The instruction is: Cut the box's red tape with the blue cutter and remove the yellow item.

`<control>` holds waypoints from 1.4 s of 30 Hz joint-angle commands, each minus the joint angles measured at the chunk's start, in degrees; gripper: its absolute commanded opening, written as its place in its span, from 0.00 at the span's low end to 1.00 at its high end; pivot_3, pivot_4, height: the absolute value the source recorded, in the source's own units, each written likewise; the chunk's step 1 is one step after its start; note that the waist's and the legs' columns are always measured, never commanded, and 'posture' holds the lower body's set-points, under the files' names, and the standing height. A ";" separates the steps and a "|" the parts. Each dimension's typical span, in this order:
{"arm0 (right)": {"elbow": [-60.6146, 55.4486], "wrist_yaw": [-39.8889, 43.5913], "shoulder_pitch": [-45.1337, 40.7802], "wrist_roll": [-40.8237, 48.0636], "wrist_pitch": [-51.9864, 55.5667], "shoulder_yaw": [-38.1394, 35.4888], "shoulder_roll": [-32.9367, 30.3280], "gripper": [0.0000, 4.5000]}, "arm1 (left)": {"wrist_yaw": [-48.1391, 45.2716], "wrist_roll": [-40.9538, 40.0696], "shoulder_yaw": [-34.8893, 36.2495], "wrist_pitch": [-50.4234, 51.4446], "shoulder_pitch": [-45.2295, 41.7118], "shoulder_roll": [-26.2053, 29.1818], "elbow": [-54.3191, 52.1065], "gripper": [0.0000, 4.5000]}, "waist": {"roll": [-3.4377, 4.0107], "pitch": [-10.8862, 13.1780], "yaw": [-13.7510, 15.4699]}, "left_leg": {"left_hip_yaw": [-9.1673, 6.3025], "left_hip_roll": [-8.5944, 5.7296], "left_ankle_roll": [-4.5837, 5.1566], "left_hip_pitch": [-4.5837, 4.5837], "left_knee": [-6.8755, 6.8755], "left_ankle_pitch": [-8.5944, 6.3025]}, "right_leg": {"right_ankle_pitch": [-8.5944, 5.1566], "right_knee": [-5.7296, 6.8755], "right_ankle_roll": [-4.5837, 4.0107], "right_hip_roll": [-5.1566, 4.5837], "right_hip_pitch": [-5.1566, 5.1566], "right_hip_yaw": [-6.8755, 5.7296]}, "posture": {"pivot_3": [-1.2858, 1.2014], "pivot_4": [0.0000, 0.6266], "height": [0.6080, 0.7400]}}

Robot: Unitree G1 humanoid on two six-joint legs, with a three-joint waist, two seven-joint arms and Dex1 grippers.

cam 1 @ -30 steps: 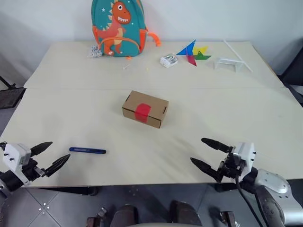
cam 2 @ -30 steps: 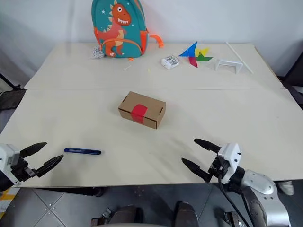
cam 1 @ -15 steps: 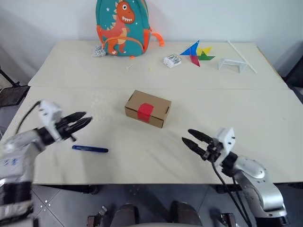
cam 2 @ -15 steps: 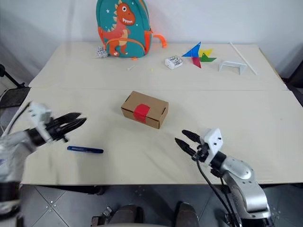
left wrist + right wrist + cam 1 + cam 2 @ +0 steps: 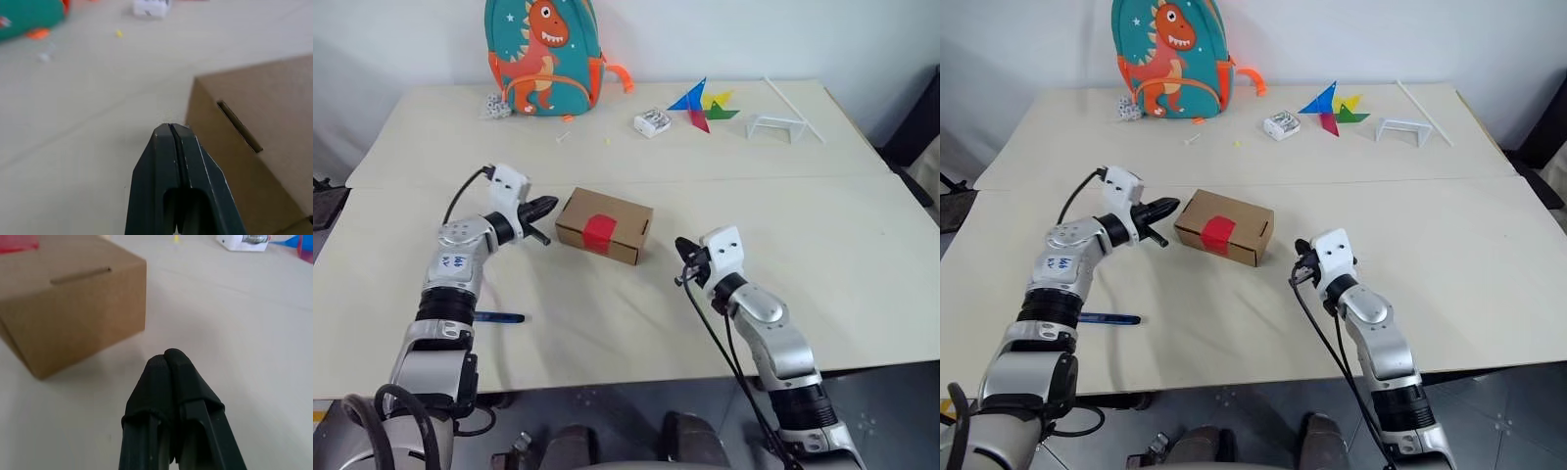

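The brown box (image 5: 604,226) lies mid-table with the red tape (image 5: 598,233) across its top and front. My left gripper (image 5: 551,204) is shut and empty, its tip just off the box's left end (image 5: 254,147). My right gripper (image 5: 681,244) is also shut and empty, a short way from the box's right end (image 5: 73,308). The blue cutter (image 5: 497,317) lies on the table near the front left, partly behind my left arm. The yellow item lies behind the box.
A teal dinosaur backpack (image 5: 540,54) stands at the table's back left. A coloured pinwheel (image 5: 702,103), a small white object (image 5: 650,122) and a white frame (image 5: 773,125) lie along the back. A seam (image 5: 783,181) runs across the table behind the box.
Both grippers have gone from open to shut. Both moved from the front edge in toward the box, the left one further, to its left end. The camera has shifted slightly.
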 commanded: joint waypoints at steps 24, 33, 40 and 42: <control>22.54 21.11 -20.65 1.96 -7.97 -2.75 -9.04 0.01 | -19.67 -20.33 4.11 33.81 28.29 14.32 -50.24 0.00 | 0.06 0.04 0.21 | -0.01 0.04 -0.01 0.02 0.15 -0.01 | 0.00 0.09 0.00 -0.03 0.01 0.15 | 0.52 0.24 1.00; -2.80 24.11 -5.40 8.53 8.38 -4.29 -16.44 0.01 | -15.19 -18.97 6.98 25.34 9.54 10.70 -28.93 0.00 | 0.06 0.04 1.77 | -0.05 0.00 -0.02 -0.07 0.35 -0.02 | 0.00 0.04 0.00 -0.03 0.09 0.13 | 0.52 0.24 1.00; -15.55 18.90 2.42 11.05 22.05 0.60 -13.13 0.01 | -8.95 -5.23 -0.87 7.64 -7.43 -0.28 0.92 0.00 | -0.05 0.07 1.41 | 0.06 -0.04 0.02 -0.17 0.49 -0.04 | 0.00 0.03 0.00 -0.02 0.03 0.12 | 0.52 0.24 1.00; -15.27 16.86 1.83 10.40 22.86 1.72 -11.31 0.01 | -10.37 -3.23 -2.77 5.61 -8.53 -1.31 4.83 0.00 | -0.05 0.07 1.01 | 0.15 -0.03 0.02 -0.17 0.39 -0.04 | 0.00 0.02 0.00 -0.02 -0.06 0.14 | 0.52 0.24 1.00</control>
